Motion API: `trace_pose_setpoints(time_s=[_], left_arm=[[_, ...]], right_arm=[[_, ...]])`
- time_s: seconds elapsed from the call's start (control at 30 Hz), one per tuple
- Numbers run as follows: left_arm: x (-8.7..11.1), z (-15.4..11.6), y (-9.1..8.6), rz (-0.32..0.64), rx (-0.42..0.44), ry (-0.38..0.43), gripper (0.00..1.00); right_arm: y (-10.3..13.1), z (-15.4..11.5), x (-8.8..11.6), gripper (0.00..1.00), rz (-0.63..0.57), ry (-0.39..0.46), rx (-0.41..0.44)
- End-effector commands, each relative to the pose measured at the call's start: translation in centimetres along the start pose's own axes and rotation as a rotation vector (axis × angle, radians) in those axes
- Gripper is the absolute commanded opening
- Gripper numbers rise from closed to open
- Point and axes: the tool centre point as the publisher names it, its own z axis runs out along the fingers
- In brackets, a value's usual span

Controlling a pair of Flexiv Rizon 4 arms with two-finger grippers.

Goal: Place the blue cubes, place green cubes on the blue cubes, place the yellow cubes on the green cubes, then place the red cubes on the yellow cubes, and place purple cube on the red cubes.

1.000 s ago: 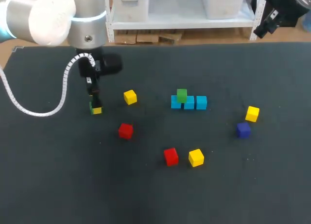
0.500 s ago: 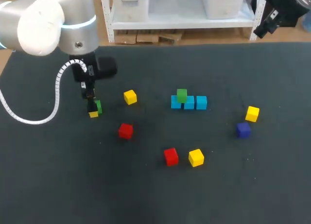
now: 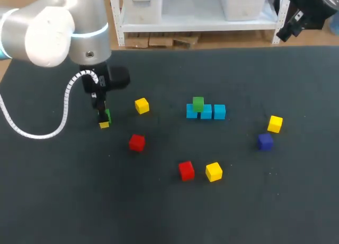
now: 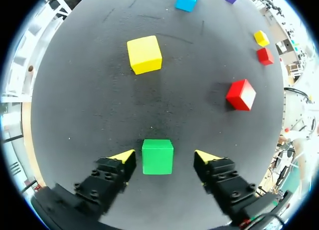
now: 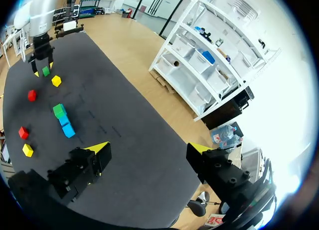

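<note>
The left arm (image 3: 79, 32) comes in from 10 o'clock, wrist vertical. The left jaws stand released astride the green cube (image 4: 157, 156) on the tabletop (image 3: 159, 212), gaps either side. A yellow cube (image 4: 144, 54) lies at their 12 o'clock. The right jaws hang released, empty.

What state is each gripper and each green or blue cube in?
Loose green cube: on the dark table, ungripped.
Left yellow-tipped gripper: open, straddling that cube.
Right yellow-tipped gripper: open, empty.
Row of blue cubes: laid side by side.
Stacked green cube: resting on that row.
</note>
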Motion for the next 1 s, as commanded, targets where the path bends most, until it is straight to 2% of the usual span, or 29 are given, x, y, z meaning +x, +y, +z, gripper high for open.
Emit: trace_pose_setpoints(time_s=[0.03,0.1,0.17,0.37,0.57,0.7,0.77,0.8,1.0], left_arm=[[-0.3,0.2,0.5,-0.003,0.007,0.002,0.26],[-0.3,0.2,0.5,-0.006,0.005,0.0,0.09],[-0.3,0.3,0.5,-0.008,0.003,0.0,0.01],[-0.6,-0.2,0.3,-0.005,-0.006,-0.005,0.0],[-2.2,-2.8,-0.8,-0.013,-0.023,-0.026,0.0],[-3.8,-5.2,-1.7,-0.01,-0.048,-0.032,0.0],[-4.7,-6.0,-1.8,-0.005,-0.027,-0.013,0.0],[-5.3,-6.1,-1.8,0.006,-0.014,0.008,0.0],[-9.2,-7.9,-1.2,0.084,-0.015,-0.004,0.0]], right_arm=[[0.2,0.0,0.1,1.0,0.002,-0.003,0.008],[0.2,0.0,0.1,1.0,0.002,-0.003,0.008],[0.2,0.0,0.1,1.0,0.002,-0.003,0.008],[0.2,0.0,0.1,1.0,0.002,-0.003,0.008],[0.2,0.0,0.1,1.0,0.002,-0.003,0.008],[0.2,0.0,0.1,1.0,0.002,-0.003,0.008],[0.2,0.0,0.1,1.0,0.002,-0.003,0.008],[0.2,0.0,0.1,1.0,0.002,-0.003,0.008],[0.2,0.0,0.1,1.0,0.002,-0.003,0.008]])
